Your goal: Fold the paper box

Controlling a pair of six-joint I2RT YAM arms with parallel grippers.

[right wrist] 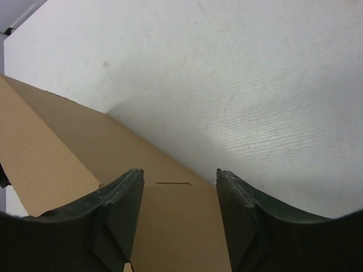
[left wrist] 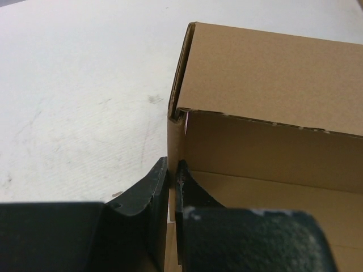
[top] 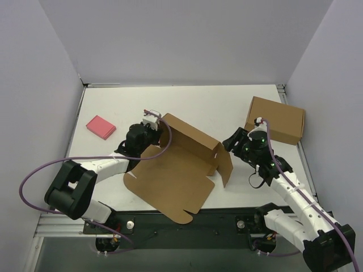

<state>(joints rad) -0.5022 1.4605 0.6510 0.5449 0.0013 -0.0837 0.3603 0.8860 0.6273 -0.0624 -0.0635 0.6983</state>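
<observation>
Partly folded paper box (top: 176, 175) mid-table, left gripper (top: 156, 124) at its far-left corner, right gripper (top: 229, 142) beside its right flap

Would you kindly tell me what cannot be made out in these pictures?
Top view: the left gripper's fingertips, hidden under its own wrist.
Left wrist view: the paper box runs off the right edge.
Right wrist view: the box's flap is cut off left and below.

A small pink flat block (top: 101, 127) is lying at the far left of the white tabletop (top: 215, 105), while a closed brown cardboard box (top: 275, 120) is sitting at the far right.
</observation>
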